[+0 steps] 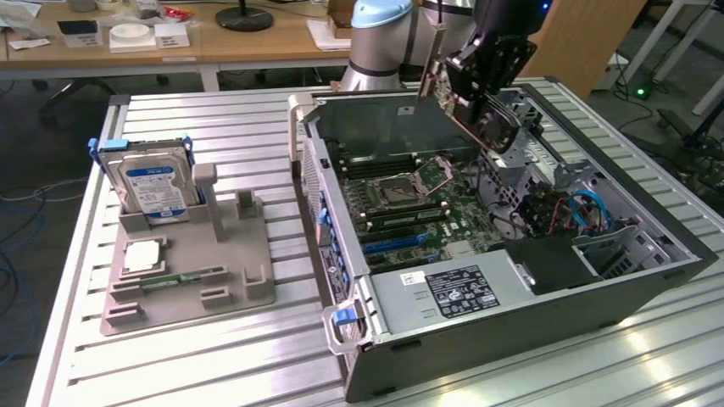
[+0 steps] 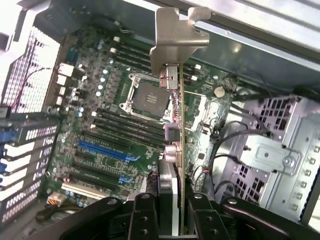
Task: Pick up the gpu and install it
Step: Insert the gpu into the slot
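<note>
The gripper [image 1: 473, 80] is pinched on the gpu [image 1: 489, 123]. In the wrist view its two black fingers [image 2: 142, 220] stand close on either side of the card's edge [image 2: 176, 130], pressing its two faces, with no gap showing beyond the card itself.

The gpu hangs in the air above the open computer case [image 1: 633, 280], over the case's far edge and touching nothing below. It is a thin dark board with a black cooler block on one face. Its pale metal bracket [image 2: 172, 40] is at the end away from the fingers and has a bent tab at its tip. In the exterior view the card is tilted, not level.

Beneath it lies the green motherboard [image 2: 100, 125], with the processor socket [image 2: 145, 97] and blue slots [image 2: 105, 150] in sight.

The arm [image 1: 379, 34] stands at the far edge of the slatted table [image 1: 203, 356], and its wrist points steeply down into the case.

Towards the exterior view's left, well apart from the case, a grey holder [image 1: 192, 280] carries a hard drive [image 1: 156, 188] standing upright and a memory stick [image 1: 186, 277] lying flat.
</note>
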Motion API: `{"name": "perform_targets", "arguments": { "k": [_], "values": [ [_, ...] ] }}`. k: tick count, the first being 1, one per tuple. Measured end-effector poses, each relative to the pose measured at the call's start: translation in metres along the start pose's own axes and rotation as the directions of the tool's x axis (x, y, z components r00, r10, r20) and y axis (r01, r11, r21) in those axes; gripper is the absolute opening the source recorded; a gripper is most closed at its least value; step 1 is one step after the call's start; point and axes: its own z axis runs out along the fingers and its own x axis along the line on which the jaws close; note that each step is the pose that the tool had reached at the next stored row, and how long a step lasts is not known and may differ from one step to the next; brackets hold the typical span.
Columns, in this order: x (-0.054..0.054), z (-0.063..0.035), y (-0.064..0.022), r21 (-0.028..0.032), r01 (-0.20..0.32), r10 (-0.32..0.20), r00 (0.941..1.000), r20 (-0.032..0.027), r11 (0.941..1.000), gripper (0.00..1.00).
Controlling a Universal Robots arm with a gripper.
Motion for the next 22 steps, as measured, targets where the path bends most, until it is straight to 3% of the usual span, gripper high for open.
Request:
{"name": "perform_targets", "arguments": {
  "k": [6,11,16,22],
  "values": [
    [0.0,0.0001,0.0,-0.0027,0.095,-0.095,0.9955,-0.0009,0.9955,0.28],
    [0.0,0.0003,0.0,-0.0052,0.176,-0.176,0.9843,-0.0014,0.9843,0.28],
    [0.0,0.0004,0.0,-0.0077,0.257,-0.257,0.9665,-0.0017,0.9665,0.28],
    [0.0,0.0005,0.0,-0.0106,0.348,-0.349,0.9373,-0.0018,0.9372,0.28]
  ]
}}
